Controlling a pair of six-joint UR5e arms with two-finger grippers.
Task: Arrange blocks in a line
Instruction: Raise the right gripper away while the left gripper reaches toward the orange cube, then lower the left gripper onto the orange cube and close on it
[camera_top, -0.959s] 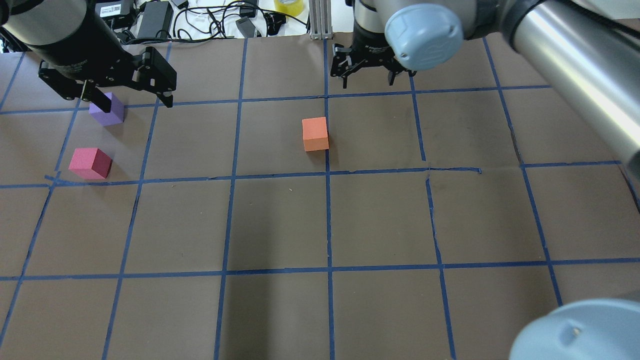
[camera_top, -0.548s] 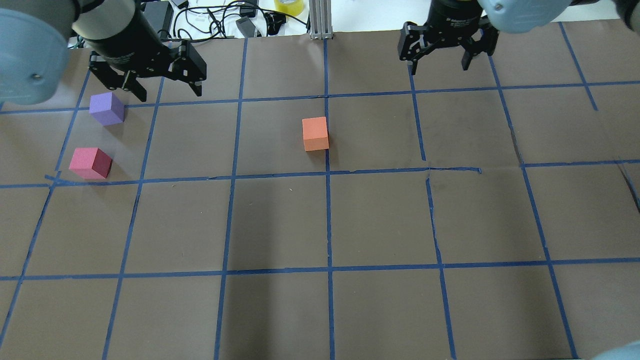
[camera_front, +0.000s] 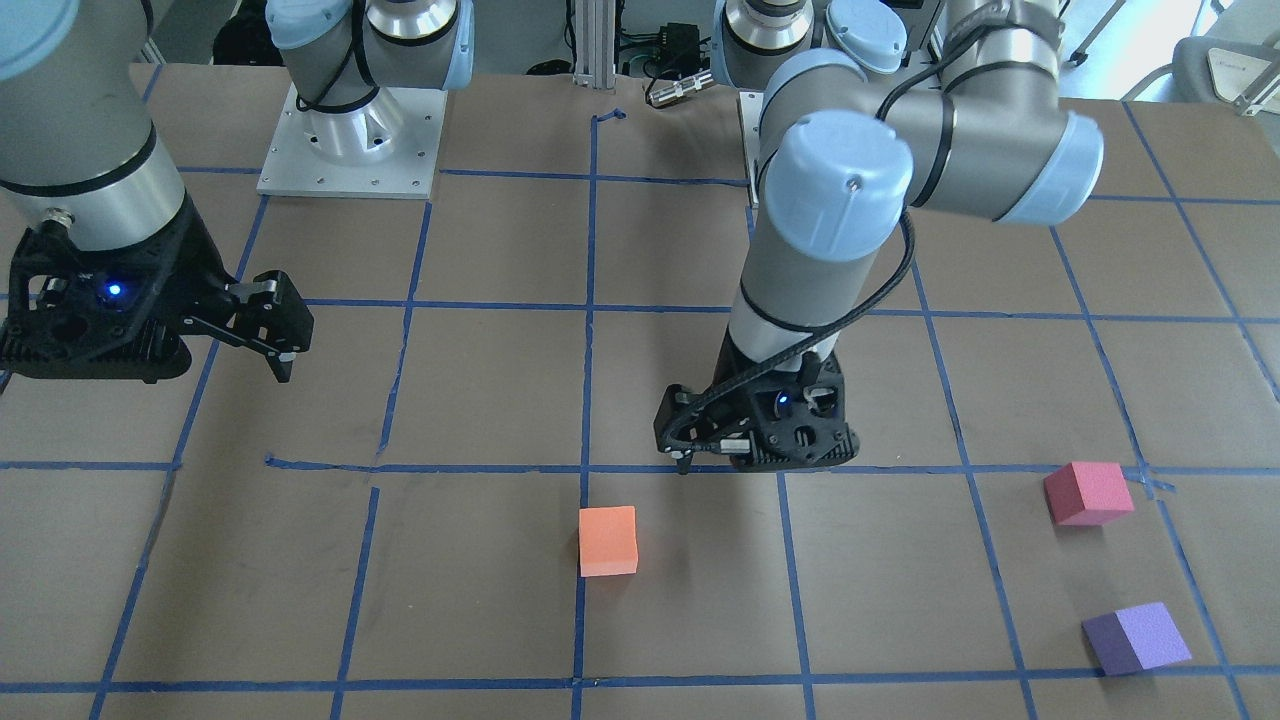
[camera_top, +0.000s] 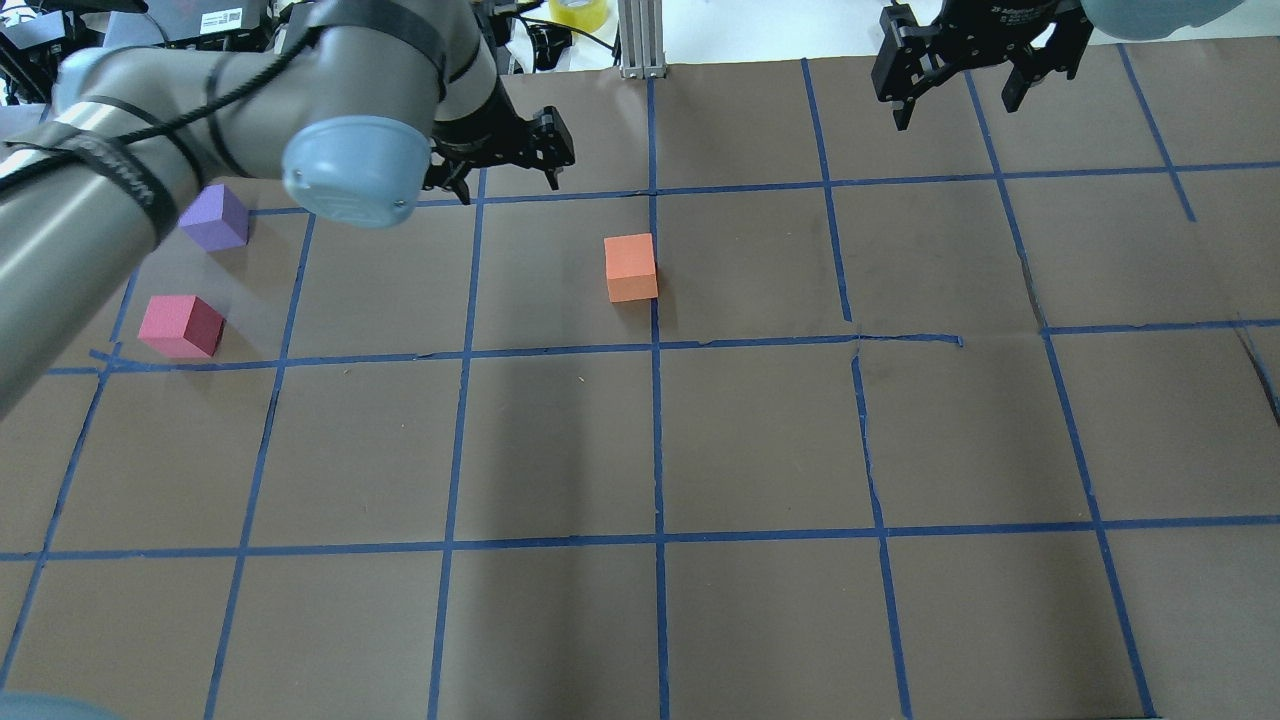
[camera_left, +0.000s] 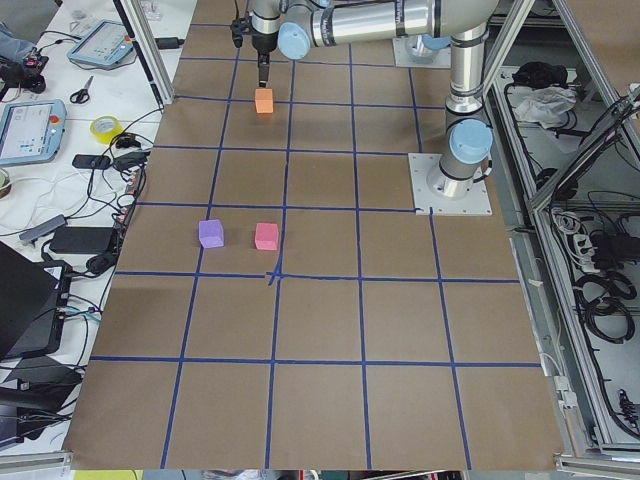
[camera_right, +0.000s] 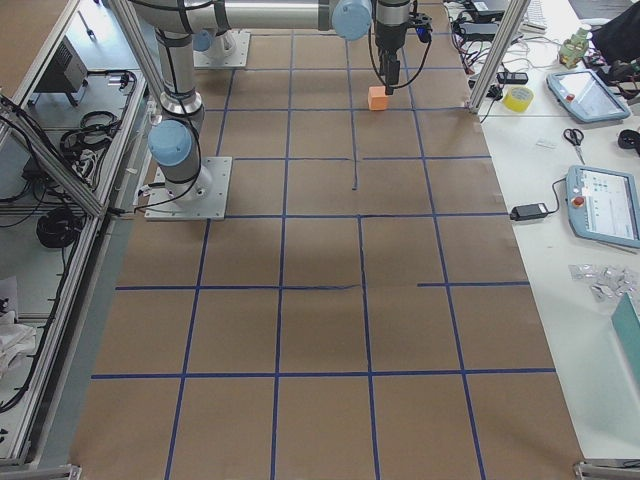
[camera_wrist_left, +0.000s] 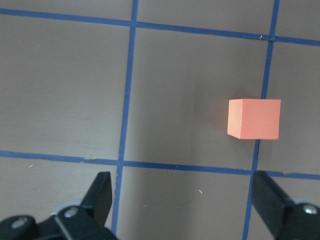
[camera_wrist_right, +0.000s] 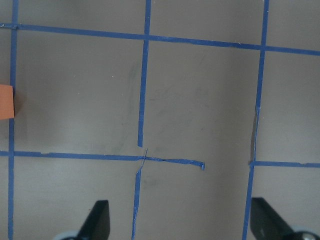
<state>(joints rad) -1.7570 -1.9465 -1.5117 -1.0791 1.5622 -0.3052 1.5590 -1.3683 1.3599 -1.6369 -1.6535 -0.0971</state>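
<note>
Starting at the left of the overhead view, the pinkish-red cube (camera_top: 180, 326) and the purple cube (camera_top: 214, 217) sit near each other but not touching, on the table (camera_top: 760, 440), which is covered with brown paper and crossed by blue tape lines (camera_top: 655, 430).

To the right of them the left gripper (camera_top: 508, 188) hangs above the table. Its jaws are apart and nothing is between them. In its wrist view the orange cube (camera_wrist_left: 254, 118) lies ahead of the fingers and to one side, so the gripper is near the cube but not over it.

The orange cube stands alone near the middle of the table, against a tape line and well apart from the other two cubes.

Furthest right, the right gripper (camera_top: 955, 112) is raised at the far edge of the table, also with its jaws apart and empty.

I judge that the line is not yet made, because the three cubes form no row. The step in hand seems to be the approach of the left gripper to the orange cube. The next move calls for centring the jaws over this cube, turning them square to two opposite faces, going down, and closing gently, since the cube looks like soft foam.
</note>
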